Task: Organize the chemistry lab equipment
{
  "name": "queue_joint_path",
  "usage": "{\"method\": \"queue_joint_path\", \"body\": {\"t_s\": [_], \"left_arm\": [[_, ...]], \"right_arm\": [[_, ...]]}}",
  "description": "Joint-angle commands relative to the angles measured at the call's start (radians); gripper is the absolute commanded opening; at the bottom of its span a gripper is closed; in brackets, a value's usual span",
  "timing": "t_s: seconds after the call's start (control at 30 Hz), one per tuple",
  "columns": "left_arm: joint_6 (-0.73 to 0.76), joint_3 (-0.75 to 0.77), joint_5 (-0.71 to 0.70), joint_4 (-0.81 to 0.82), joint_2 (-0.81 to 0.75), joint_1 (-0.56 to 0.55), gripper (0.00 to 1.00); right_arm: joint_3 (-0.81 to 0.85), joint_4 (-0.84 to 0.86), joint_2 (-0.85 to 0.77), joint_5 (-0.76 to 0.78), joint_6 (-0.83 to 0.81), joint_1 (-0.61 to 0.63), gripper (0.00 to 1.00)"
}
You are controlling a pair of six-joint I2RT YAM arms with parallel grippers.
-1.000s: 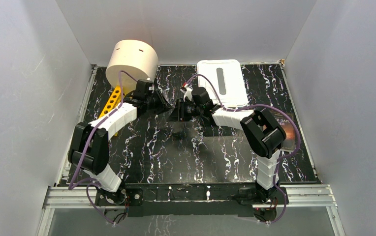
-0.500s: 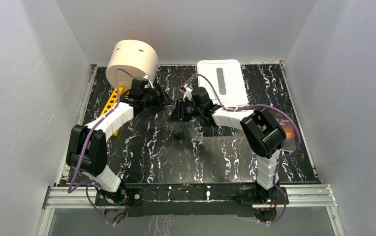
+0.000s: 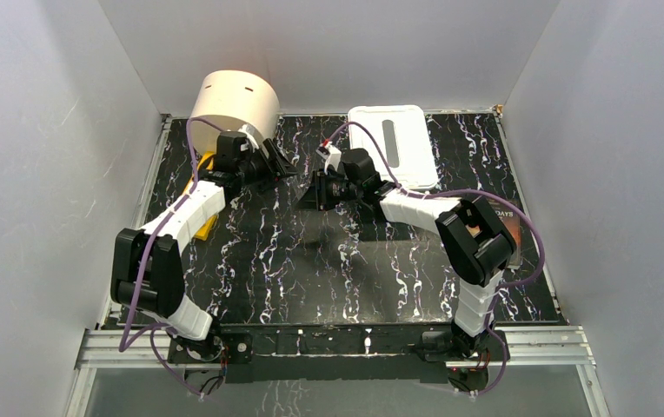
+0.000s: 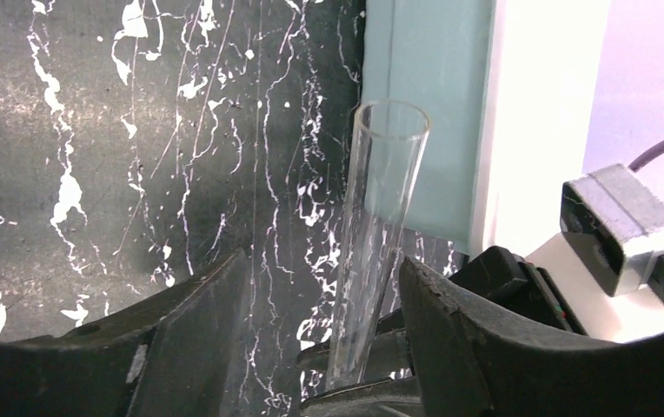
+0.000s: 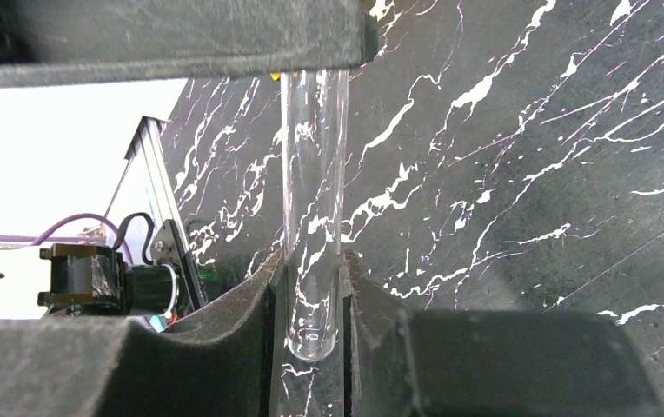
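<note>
1. Left gripper (image 4: pixel 320 304) stands wide open. Its two black fingers are on both sides of the clear glass test tube (image 4: pixel 379 226) and seem to touch it nowhere.
2. Behind this arm, at the far left beside the big cream cylinder (image 3: pixel 233 104), lies the yellow holed rack (image 3: pixel 204 162), partly hidden.
3. The tube hangs above the black marbled table (image 3: pixel 311 269), near its middle, between the two tools.
4. On the right, the right gripper (image 5: pixel 313 287) is narrow and clamps the tube at its rounded closed end. The long axis runs away from these fingers toward the other tool.
5. I think the rack is the goal. It lies to the left of the tube, so the left arm is nearer and stands in the way.
</note>
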Motion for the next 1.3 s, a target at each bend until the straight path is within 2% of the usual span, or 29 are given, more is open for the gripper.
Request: {"method": "queue_joint_path", "body": {"t_s": [0.0, 0.13, 0.43, 0.87, 1.1, 1.27], "left_arm": [[-0.020, 0.038, 0.070, 0.054, -0.051, 0.010, 0.61], [0.016, 0.048, 0.068, 0.046, -0.060, 0.010, 0.58], [0.065, 0.073, 0.076, 0.009, -0.059, 0.038, 0.43], [0.087, 0.125, 0.137, -0.051, -0.020, 0.053, 0.42], [0.103, 0.143, 0.158, -0.075, 0.000, 0.058, 0.45], [0.114, 0.148, 0.163, -0.084, 0.013, 0.061, 0.41]], "right_arm": [[-0.008, 0.028, -0.051, -0.019, -0.065, -0.001, 0.28], [-0.004, 0.007, -0.052, -0.018, -0.098, -0.002, 0.27], [-0.004, -0.015, -0.060, -0.027, -0.160, -0.001, 0.27], [-0.014, -0.019, -0.069, -0.026, -0.194, -0.001, 0.27], [-0.011, -0.027, -0.067, -0.027, -0.204, -0.001, 0.27], [-0.012, -0.024, -0.065, -0.031, -0.211, -0.001, 0.27]]}}
